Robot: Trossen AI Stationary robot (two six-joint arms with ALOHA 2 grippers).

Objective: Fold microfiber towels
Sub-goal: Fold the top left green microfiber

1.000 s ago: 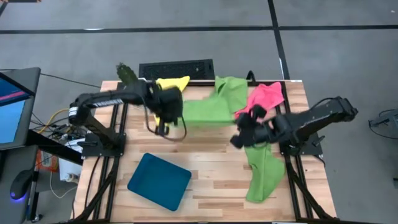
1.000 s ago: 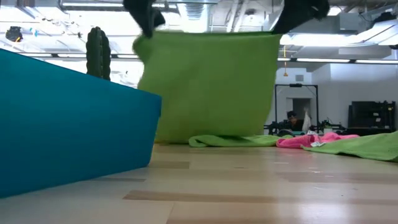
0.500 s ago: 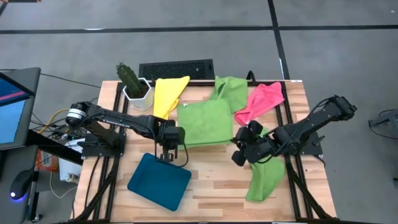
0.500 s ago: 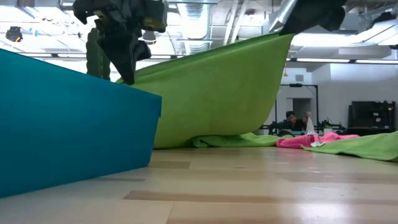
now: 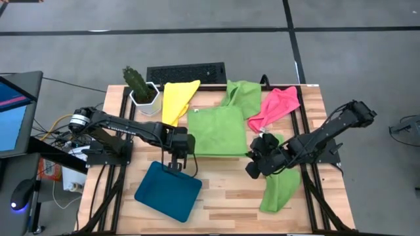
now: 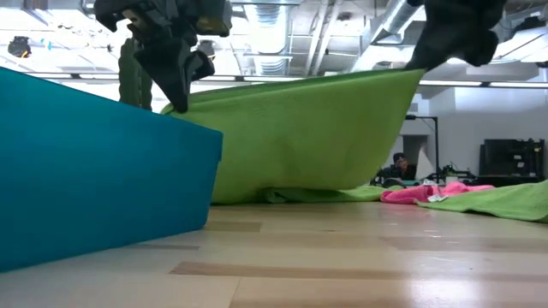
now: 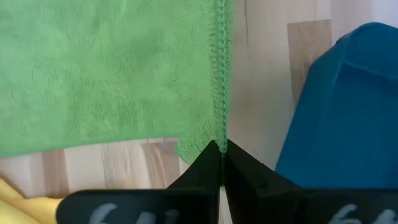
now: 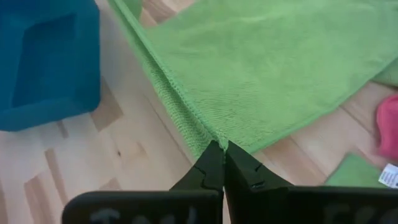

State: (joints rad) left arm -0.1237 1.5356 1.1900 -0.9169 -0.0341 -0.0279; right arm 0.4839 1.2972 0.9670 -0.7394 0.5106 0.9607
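At table centre, the left pincer was clamped on the 7 o'clock corner of the spread lime green towel, the right pincer was clamped on its 5 o'clock corner, and the teal tray lay just beside the left pincer at 6 o'clock.

Over the last second the left gripper moved from the far side of the tabletop, by the yellow towel, to the near side just above the teal tray. The right gripper drew toward the near edge too. The lime green towel pinched between them, first hanging as a vertical sheet, now slopes low, spread over the tabletop. The cactus pot is uncovered again.
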